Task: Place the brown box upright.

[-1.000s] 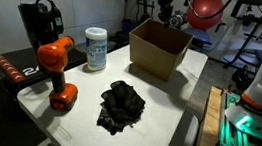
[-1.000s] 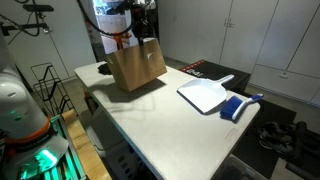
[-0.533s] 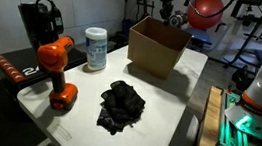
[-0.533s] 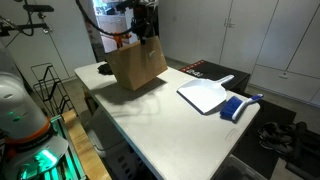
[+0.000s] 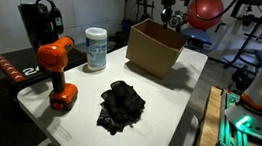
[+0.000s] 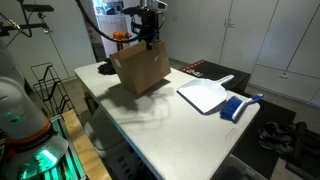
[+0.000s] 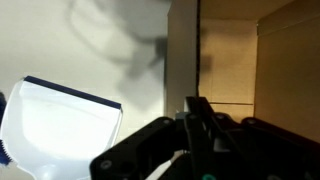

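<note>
The brown box (image 5: 156,49) is a tan cardboard box with its open side facing up, standing at the far side of the white table (image 5: 171,113). In an exterior view the brown box (image 6: 140,70) hangs tilted, one lower corner close to the tabletop and a shadow beneath it. My gripper (image 5: 173,20) comes down from above and is shut on the box's upper wall, as also shows in the other exterior view (image 6: 148,40). In the wrist view my gripper's dark fingers (image 7: 200,125) straddle the box wall (image 7: 185,50), with the box's inside to the right.
A white canister (image 5: 95,48), an orange drill (image 5: 56,69) and a black cloth (image 5: 122,104) stand on the table, and a black machine (image 5: 42,20) stands beside it. A white dustpan (image 6: 205,95) and blue brush (image 6: 238,106) lie beside the box. The dustpan also shows in the wrist view (image 7: 65,120).
My gripper has moved with the box in its hold. The box has stayed at about the same place and tilts about as before, with its shadow still under it.
</note>
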Robot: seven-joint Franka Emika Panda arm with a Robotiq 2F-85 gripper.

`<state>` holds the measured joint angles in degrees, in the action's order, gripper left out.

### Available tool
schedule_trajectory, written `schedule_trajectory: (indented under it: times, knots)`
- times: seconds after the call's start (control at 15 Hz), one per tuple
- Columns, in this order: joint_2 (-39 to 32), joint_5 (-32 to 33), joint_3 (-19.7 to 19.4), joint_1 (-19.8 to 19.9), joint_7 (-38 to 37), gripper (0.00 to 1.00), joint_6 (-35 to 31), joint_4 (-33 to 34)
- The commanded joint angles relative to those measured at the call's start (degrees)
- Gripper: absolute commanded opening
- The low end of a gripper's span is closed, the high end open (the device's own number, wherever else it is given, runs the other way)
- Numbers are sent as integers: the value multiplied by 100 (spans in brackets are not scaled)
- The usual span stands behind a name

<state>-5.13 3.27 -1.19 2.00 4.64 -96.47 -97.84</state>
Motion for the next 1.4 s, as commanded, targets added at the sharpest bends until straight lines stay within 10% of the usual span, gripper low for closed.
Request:
schedule_trajectory:
  times: [0.0, 0.53, 1.33]
  knots:
    - [164, -450, -31, 81, 411, 43, -197, -214]
    - [939, -431, 27, -22, 891, 100, -721, -421]
    - [1678, -570, 2, -127, 528, 100, -515, -174]
